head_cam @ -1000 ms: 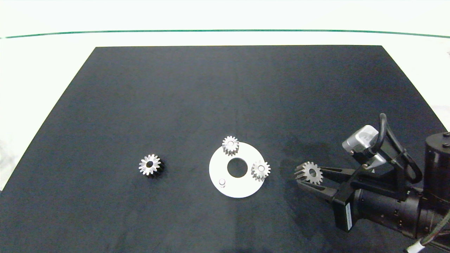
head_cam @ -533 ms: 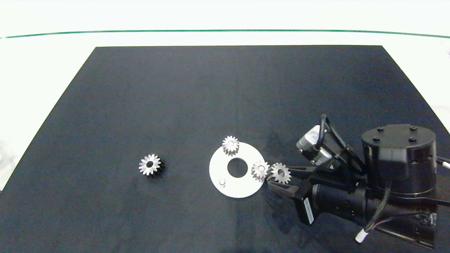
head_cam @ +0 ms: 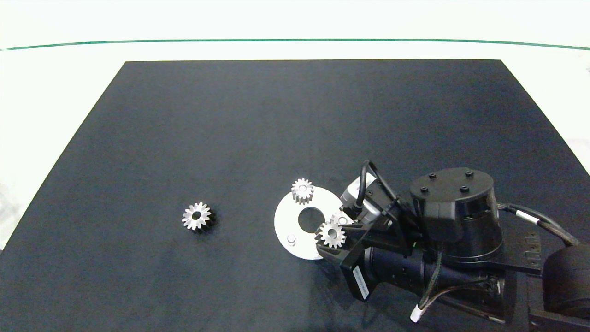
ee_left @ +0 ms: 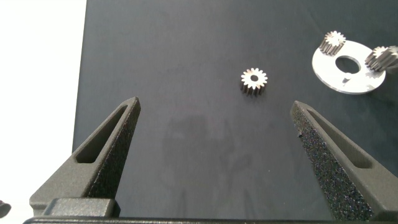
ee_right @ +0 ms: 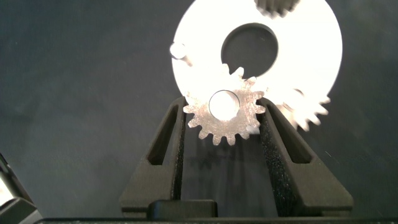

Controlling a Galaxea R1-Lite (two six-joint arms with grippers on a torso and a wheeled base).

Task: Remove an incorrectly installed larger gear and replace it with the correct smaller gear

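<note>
Since it's solid metal, the smaller gear (head_cam: 331, 234) should be rigid, fairly heavy and slick, so pinching across its teeth makes sense. That's how the right gripper (head_cam: 330, 243) has it clamped, hovering over the white disc (head_cam: 283, 219) short of the bare peg (head_cam: 291, 239). Larger gear (head_cam: 197, 216) sits alone on the mat (head_cam: 230, 120). Left gripper (ee_left: 214, 152) hangs open, well back. No readable writing anywhere.

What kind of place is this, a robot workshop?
Probably a robot test bench: a black mat on a white table, a white round plate with pegs for silver metal gears, and the right gripper holding one gear.
</note>
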